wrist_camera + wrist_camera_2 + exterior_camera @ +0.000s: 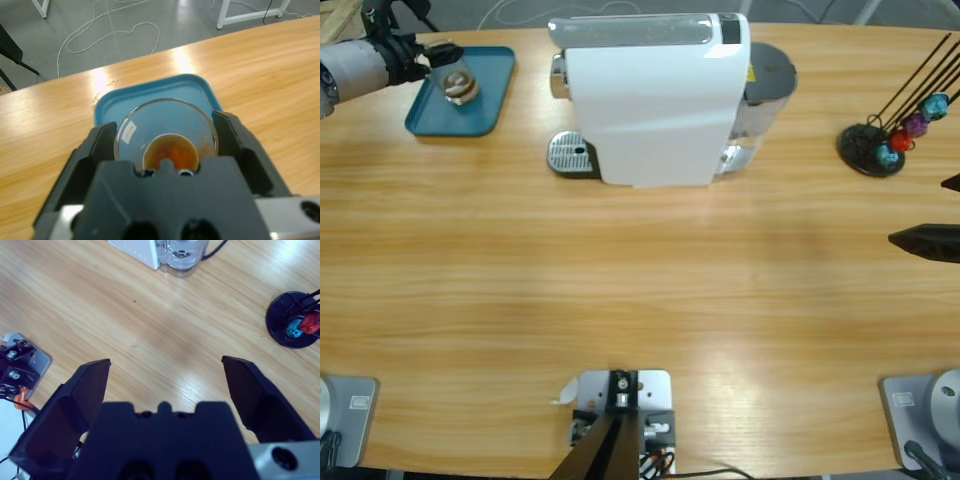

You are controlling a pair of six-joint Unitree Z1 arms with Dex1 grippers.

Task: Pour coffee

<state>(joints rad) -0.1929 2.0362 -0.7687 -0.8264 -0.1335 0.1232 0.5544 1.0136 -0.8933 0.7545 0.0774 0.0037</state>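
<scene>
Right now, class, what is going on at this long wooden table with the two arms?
The left gripper is open around a clear glass cup holding a shallow layer of dark brown coffee, over the teal plastic tray at the table's far corner. The right gripper hangs open above bare wood, holding nothing. The white coffee machine stands mid-table, and a black capsule stand sits toward the other end.
</scene>
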